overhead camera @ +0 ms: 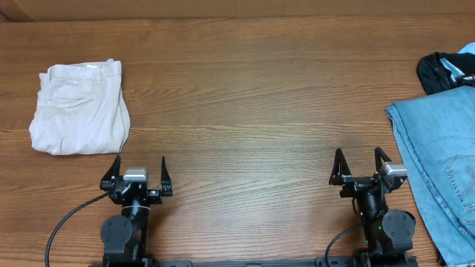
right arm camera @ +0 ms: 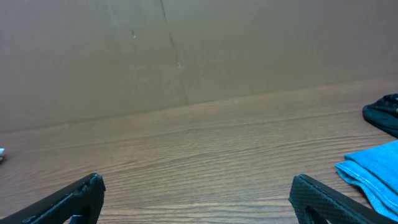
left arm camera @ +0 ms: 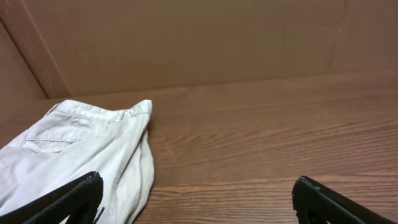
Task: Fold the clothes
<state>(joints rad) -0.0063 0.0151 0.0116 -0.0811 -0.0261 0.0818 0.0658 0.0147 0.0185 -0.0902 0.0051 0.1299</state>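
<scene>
Left tool and right tool low, forward-facing, jaws spread wide

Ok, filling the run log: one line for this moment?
fold: not begun | left gripper: open, empty | right gripper: open, empty | jeans: spread out, untouched

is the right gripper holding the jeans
No, the right gripper stands open over bare wood, apart from the jeans lying to its right.
</scene>
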